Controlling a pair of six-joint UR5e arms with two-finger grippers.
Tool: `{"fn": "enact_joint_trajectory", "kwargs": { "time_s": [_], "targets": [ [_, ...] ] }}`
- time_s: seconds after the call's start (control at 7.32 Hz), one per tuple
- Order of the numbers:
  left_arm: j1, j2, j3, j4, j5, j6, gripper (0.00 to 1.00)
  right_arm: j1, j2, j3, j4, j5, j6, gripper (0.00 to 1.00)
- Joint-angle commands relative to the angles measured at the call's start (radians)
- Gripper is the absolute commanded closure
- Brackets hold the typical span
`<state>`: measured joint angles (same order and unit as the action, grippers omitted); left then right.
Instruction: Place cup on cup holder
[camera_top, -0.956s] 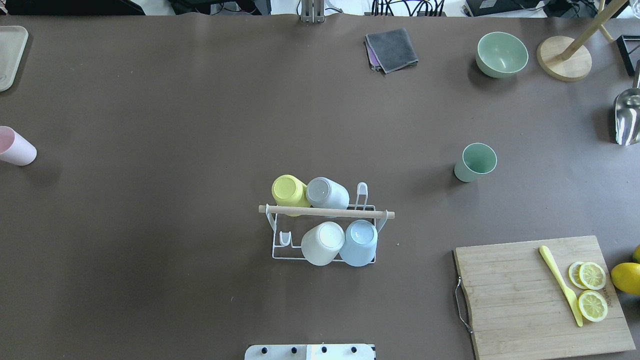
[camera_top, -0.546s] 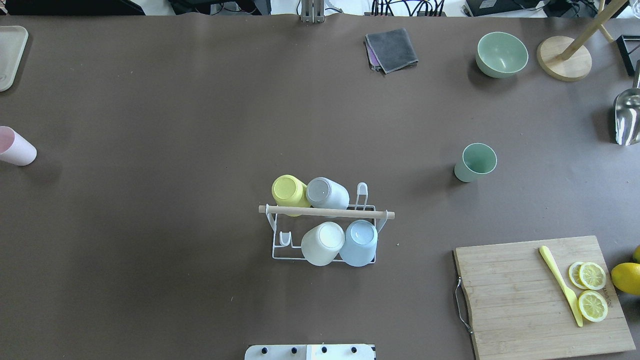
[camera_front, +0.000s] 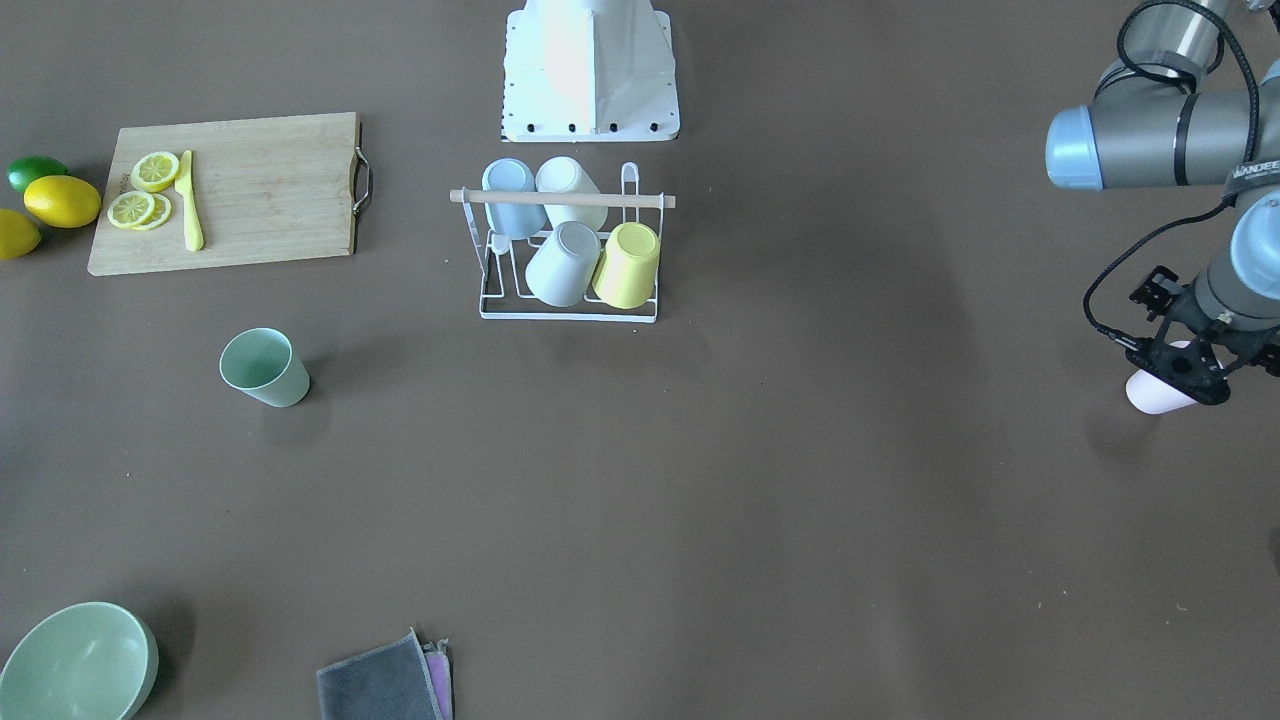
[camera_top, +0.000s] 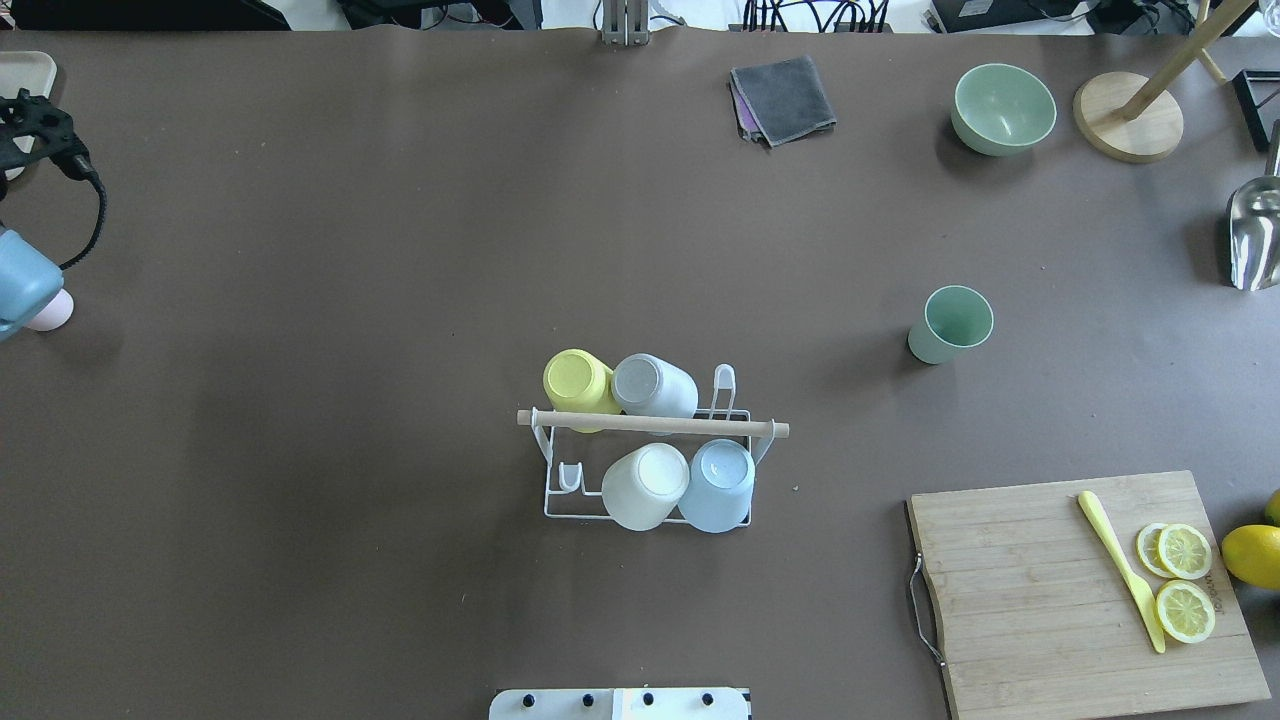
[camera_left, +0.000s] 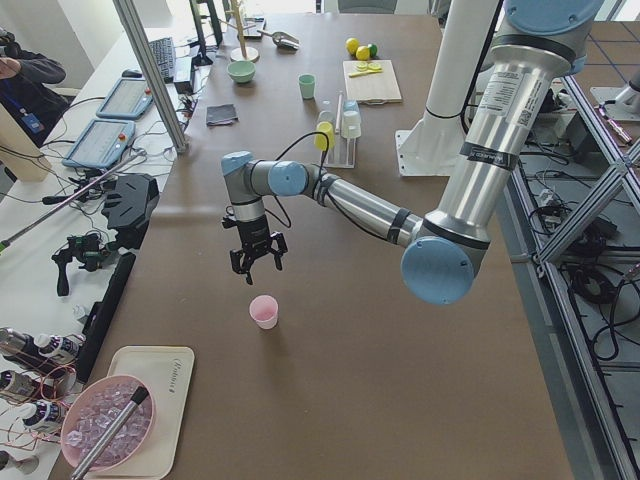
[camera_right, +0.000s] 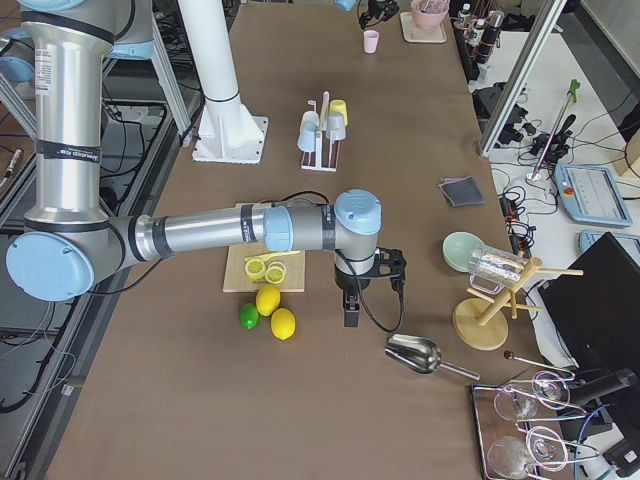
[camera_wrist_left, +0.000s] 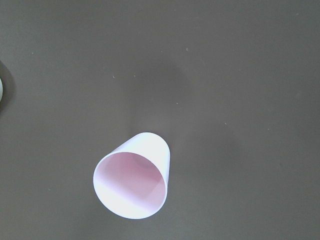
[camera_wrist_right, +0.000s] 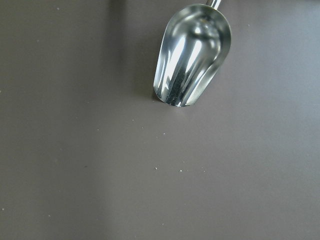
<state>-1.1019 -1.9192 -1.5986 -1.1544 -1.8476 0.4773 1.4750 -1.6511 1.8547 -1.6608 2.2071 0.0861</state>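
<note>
The cup holder (camera_top: 700, 427), a white wire rack with a wooden rod, stands mid-table near the robot base and also shows in the front view (camera_front: 640, 201). Yellow, grey, white and blue cups sit upside down on it. A pink cup (camera_front: 1150, 393) stands upright at the table's far left, also in the left wrist view (camera_wrist_left: 132, 182). My left gripper (camera_front: 1182, 372) hangs open just above it and holds nothing. A green cup (camera_top: 950, 325) stands upright right of the rack. My right gripper (camera_right: 350, 318) points down near the metal scoop; I cannot tell whether it is open or shut.
A wooden cutting board (camera_top: 1040, 600) with lemon slices and a yellow knife lies front right, lemons beside it. A green bowl (camera_top: 1003, 108), grey cloth (camera_top: 785, 98), wooden stand (camera_top: 1128, 118) and metal scoop (camera_top: 1255, 235) are far right. A tray (camera_top: 20, 95) is far left.
My left arm has come into the overhead view at the left edge and now covers most of the pink cup. The cups and the rack have not moved.
</note>
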Motion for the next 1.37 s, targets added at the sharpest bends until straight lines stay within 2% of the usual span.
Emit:
{"fn": "enact_joint_trajectory", "kwargs": {
  "time_s": [0.0,0.27,0.55,0.68,0.82,0.96,1.09,1.23],
  "targets": [
    [0.061,-0.067,0.135,0.018,0.155,0.148,0.03,-0.074,0.014,0.049,-0.005,0.083,0.035,0.01],
    [0.105,-0.086,0.134,0.06,0.209,0.216,0.03,-0.16,0.1,0.066,-0.014,0.086,0.044,0.01],
    [0.195,-0.089,0.131,0.126,0.353,0.268,0.03,-0.273,0.16,0.112,-0.043,0.086,0.069,0.01],
    [0.233,-0.098,0.135,0.134,0.407,0.309,0.03,-0.342,0.204,0.162,-0.145,0.048,0.083,0.01],
    [0.261,-0.1,0.143,0.137,0.463,0.325,0.03,-0.408,0.296,0.182,-0.3,0.025,0.078,0.0],
    [0.27,-0.1,0.163,0.137,0.481,0.319,0.03,-0.486,0.391,0.181,-0.421,-0.039,0.075,0.0],
    [0.277,-0.1,0.173,0.133,0.532,0.322,0.03,-0.543,0.445,0.173,-0.492,-0.129,0.067,0.0],
    [0.287,-0.1,0.193,0.127,0.536,0.319,0.03,-0.567,0.448,0.161,-0.504,-0.145,0.052,0.0]
  ]
}}
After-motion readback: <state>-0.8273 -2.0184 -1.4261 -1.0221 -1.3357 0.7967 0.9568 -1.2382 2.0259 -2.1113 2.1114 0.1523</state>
